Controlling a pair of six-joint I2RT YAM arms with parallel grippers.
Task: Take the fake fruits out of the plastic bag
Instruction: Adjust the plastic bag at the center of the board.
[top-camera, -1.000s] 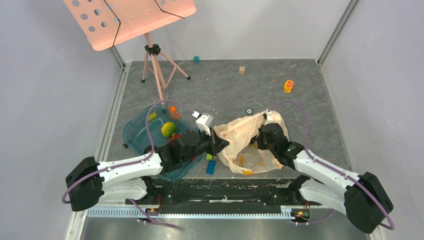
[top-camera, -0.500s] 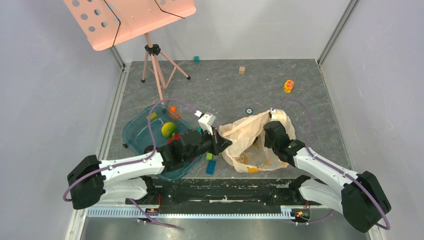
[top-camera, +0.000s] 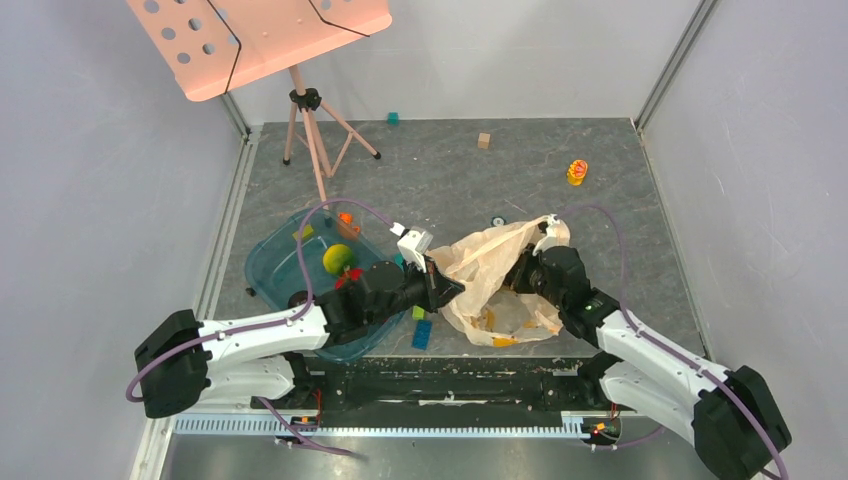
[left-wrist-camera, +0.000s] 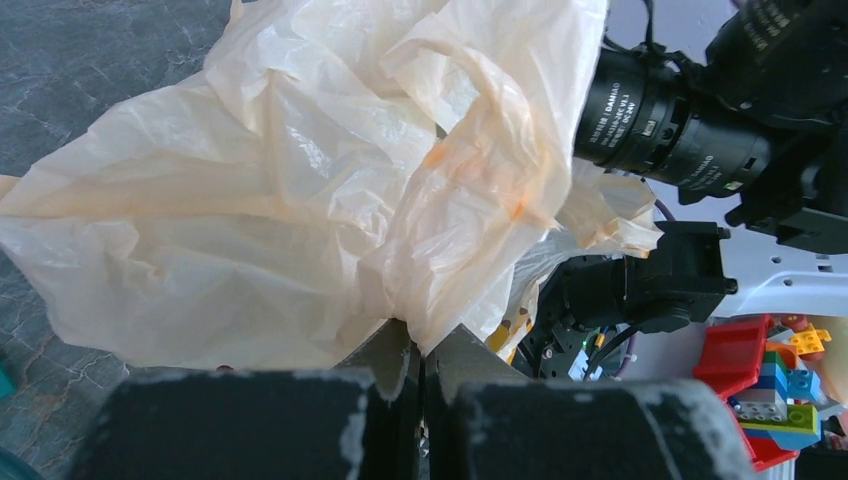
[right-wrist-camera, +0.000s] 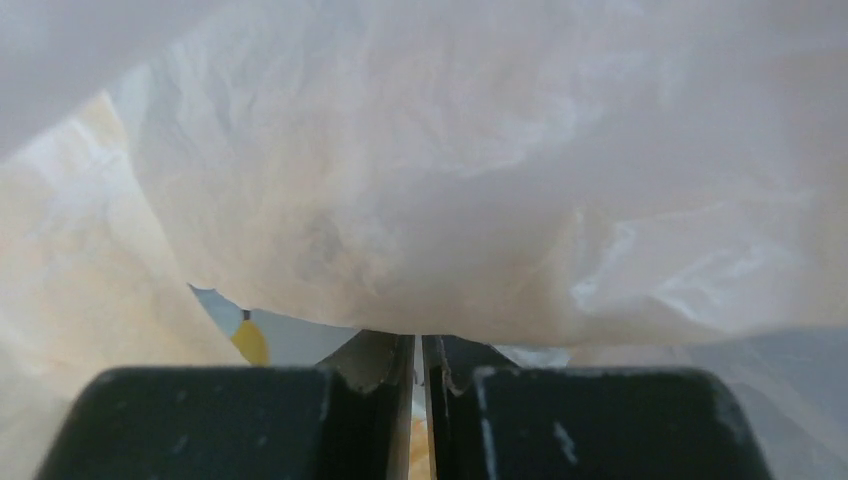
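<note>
Pinching a fold at the plastic bag's (top-camera: 495, 262) left edge, left gripper (left-wrist-camera: 422, 345) has its jaws pressed together on the film. Bag lies crumpled on the counter (top-camera: 450, 170), between the two arms. Right gripper (right-wrist-camera: 418, 350) is at the bag's right side, jaws almost together with a thin slit; cannot tell if film is caught. Film fills the right wrist view and hides the contents. Blue block (top-camera: 423, 333) and green block (top-camera: 418, 313) sit just beside the bag. Left arm crosses the teal tray (top-camera: 268, 262).

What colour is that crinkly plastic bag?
The bag is translucent peach-beige with faint orange marks, clearest in the left wrist view.
</note>
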